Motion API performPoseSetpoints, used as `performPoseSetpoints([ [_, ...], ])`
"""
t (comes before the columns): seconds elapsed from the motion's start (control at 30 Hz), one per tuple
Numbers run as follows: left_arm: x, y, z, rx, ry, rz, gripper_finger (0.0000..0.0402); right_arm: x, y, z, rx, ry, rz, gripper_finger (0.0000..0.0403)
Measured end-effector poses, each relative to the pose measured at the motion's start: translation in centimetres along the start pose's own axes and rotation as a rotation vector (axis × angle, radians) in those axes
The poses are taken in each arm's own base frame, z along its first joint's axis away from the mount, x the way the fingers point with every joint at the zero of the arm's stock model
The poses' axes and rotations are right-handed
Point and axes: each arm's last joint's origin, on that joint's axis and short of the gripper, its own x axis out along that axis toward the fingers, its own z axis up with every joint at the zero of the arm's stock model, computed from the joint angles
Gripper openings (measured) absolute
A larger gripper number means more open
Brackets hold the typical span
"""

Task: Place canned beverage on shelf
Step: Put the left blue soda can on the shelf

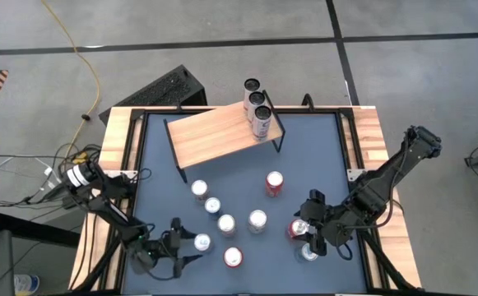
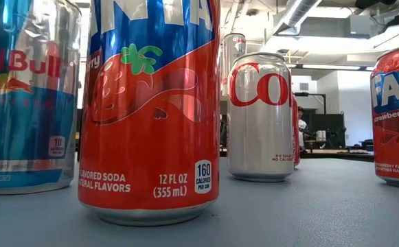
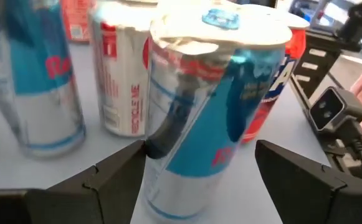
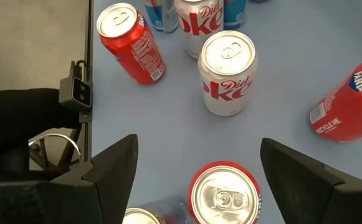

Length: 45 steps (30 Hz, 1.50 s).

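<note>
Low view, nearest: strawberry soda can [image 2: 149, 110] upright on the counter [image 2: 309, 213], fills about a third of the frame; blue-silver energy can [image 2: 29, 96] just beside it; silver diet cola can [image 2: 260, 116] farther back; second red can [image 2: 396, 113] at the edge of frame.
Left wrist view: left gripper [image 3: 200, 168] spread on either side of a blue-silver slim can [image 3: 215, 112]; can sits between the fingers [image 3: 115, 177], not clamped; more cans just behind.
Right wrist view: right gripper [image 4: 198, 165] released, above a red can [image 4: 224, 194] seen top-on between the fingers [image 4: 112, 165]; diet cola can [image 4: 226, 71] and another red can [image 4: 131, 43] stand farther off, apart from each other.
High view, shelf: shelf [image 1: 222, 133] at the far side of the counter, wooden top on black legs, set at an angle.
High view, cans on shelf: three cans [image 1: 257, 107] in a row at its right end, touching each other.
High view, loose cans: about nine scattered upright on the blue counter near the arms.
High view, arms: left gripper at near-left by the slim can; right gripper at near-right by the red can.
</note>
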Motion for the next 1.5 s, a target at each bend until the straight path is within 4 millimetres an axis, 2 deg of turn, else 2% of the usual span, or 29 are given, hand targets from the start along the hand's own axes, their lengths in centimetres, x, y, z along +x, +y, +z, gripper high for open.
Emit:
performPoseSetpoints([
  [0.23, 1.8, 1.0, 0.6, 0.091, 0.037, -0.029, 0.029, 0.0, 0.0, 0.0, -0.002, -0.001, -0.001, 0.0322],
  [0.4, 2.7, 1.4, 1.0, 0.073, 0.058, -0.074, 0.029, 0.0, 0.0, 0.0, 0.001, -0.001, -0.001, 0.0322],
  [0.53, 2.7, 1.3, 1.5, 0.065, 0.002, -0.058, 0.029, 0.0, 0.0, 0.0, 0.004, -0.002, -0.001, 0.0322],
  [0.67, 2.7, 1.4, 1.7, -0.034, -0.04, 0.025, 0.029, 0.0, 0.0, 0.0, 0.004, -0.002, -0.001, 0.0322],
  [0.9, 2.8, 1.0, 1.9, -0.021, -0.041, 0.047, 0.029, 0.0, 0.0, 0.0, -0.003, -0.002, -0.001, 0.0322],
  [1.13, 2.6, 1.1, 2.0, -0.104, -0.097, 0.141, 0.029, 0.0, 0.0, 0.0, -0.003, -0.001, -0.001, 0.0322],
  [1.3, 2.6, 1.0, 2.1, -0.138, -0.108, 0.15, 0.0266, 0.0, 0.0, 0.0, -0.003, -0.002, -0.001, 0.0322],
  [1.5, 3.1, 0.0, 2.6, -0.083, -0.079, 0.149, 0.0227, 0.0, 0.0, 0.0, -0.003, -0.002, -0.001, 0.0322],
])
